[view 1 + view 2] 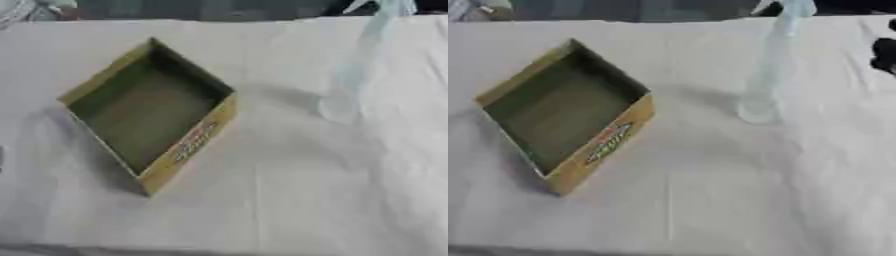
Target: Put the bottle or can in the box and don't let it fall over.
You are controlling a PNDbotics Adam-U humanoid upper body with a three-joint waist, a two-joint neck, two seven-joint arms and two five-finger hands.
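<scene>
An open yellow cardboard box (189,144) with a red and green label on its front wall sits turned like a diamond on the left half of the table, and nothing is inside it. A tall, clear, pale blue bottle (768,62) stands upright to the right of the box, apart from it, its cap near the far table edge. A black part of my right hand (884,54) shows at the right edge of the right eye view, some way right of the bottle and not touching it. A dark sliver of my left hand shows at the left edge of the left eye view.
A white cloth (289,200) with creases covers the whole table. The far table edge runs along the top of both views, with dark floor behind it. Some pale objects (26,7) lie past the far left corner.
</scene>
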